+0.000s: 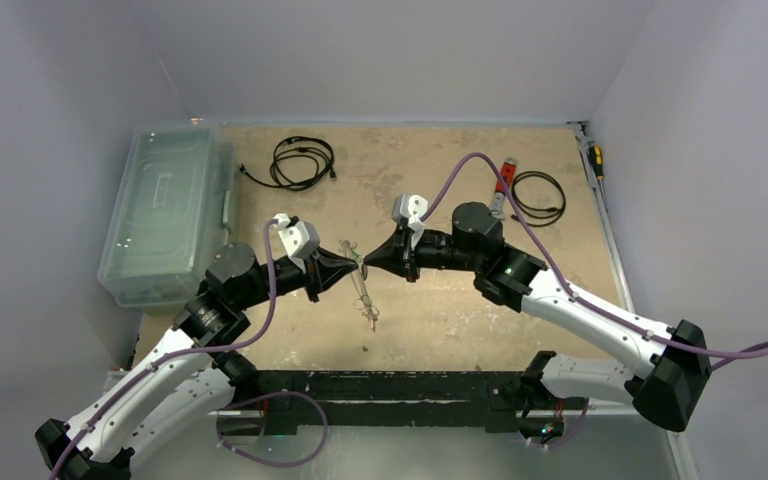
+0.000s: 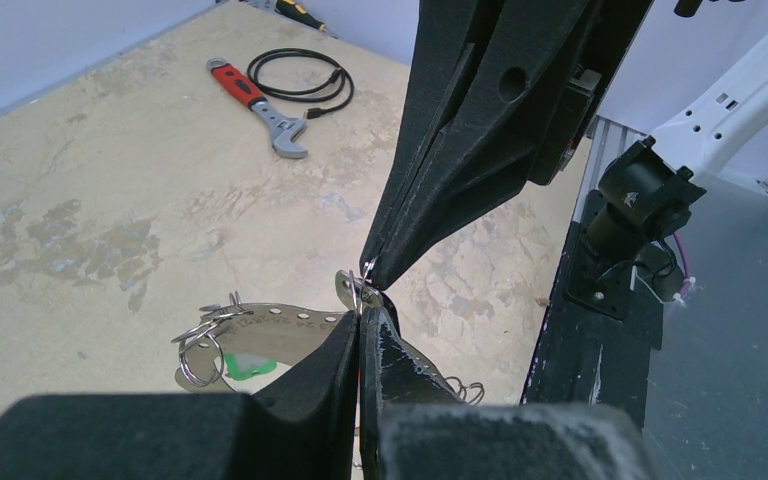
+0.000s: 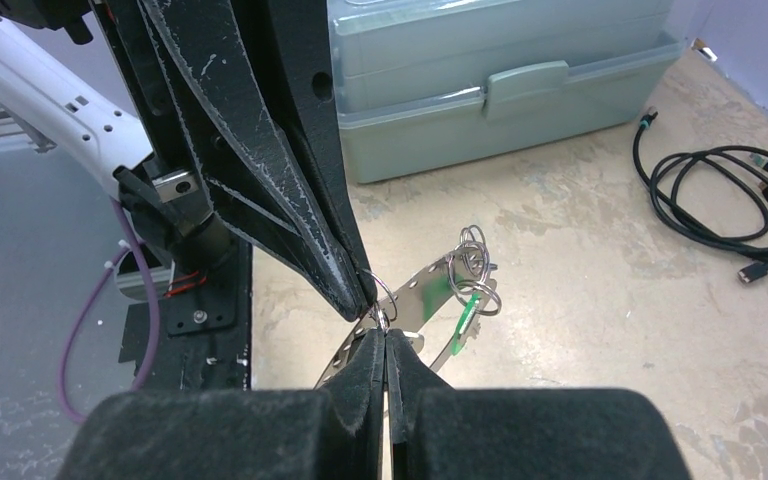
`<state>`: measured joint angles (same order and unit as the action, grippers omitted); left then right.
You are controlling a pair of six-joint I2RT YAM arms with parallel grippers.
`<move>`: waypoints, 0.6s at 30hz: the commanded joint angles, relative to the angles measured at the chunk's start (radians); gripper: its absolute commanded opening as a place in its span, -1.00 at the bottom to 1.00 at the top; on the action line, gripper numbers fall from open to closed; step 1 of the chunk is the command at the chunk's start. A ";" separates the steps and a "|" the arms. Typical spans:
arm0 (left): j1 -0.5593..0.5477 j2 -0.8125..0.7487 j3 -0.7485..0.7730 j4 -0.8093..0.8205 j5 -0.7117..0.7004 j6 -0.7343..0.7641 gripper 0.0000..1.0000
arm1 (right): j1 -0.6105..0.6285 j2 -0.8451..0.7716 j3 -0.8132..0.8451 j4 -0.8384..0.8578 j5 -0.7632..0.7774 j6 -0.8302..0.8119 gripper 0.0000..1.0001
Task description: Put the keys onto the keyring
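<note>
Lavender walls close in a worn tan table (image 1: 440, 310), with the two arms meeting tip to tip near its middle. The left gripper (image 1: 353, 267) and right gripper (image 1: 369, 261) face each other, almost touching, and the keyring (image 1: 362, 285) is held up between them, off the table.

From the left wrist, the keyring (image 2: 260, 320) shows as a flat perforated metal band that curves away to the left. The left jaws are pressed together on it. The right gripper (image 2: 372, 275) comes down from above, its jaws also together on a small key and ring at the band's middle, just beside the left tips.

From the right wrist, small rings (image 3: 470, 255) and a green key (image 3: 465, 318) hang on the band. In the top view more keys (image 1: 372, 320) dangle at its lower end, one of them reddish.

A clear box (image 1: 165, 215) stands at the table's left edge. One cable (image 1: 302, 162) lies coiled at the back. A red-handled wrench (image 1: 505, 180) lies just beside a second cable (image 1: 538, 196) at the back right.
</note>
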<state>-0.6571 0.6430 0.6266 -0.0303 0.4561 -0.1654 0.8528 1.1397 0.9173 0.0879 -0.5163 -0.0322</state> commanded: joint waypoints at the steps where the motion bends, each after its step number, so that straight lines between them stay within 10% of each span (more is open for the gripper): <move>1: -0.010 -0.014 0.011 0.072 0.014 -0.012 -1.00 | 0.003 -0.012 0.017 0.016 0.018 0.006 -1.00; 18: -0.009 -0.019 0.012 0.070 0.007 -0.007 -1.00 | 0.003 -0.010 0.008 0.008 0.021 0.004 -1.00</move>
<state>-0.6575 0.6415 0.6266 -0.0303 0.4545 -0.1650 0.8528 1.1393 0.9173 0.0818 -0.5152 -0.0265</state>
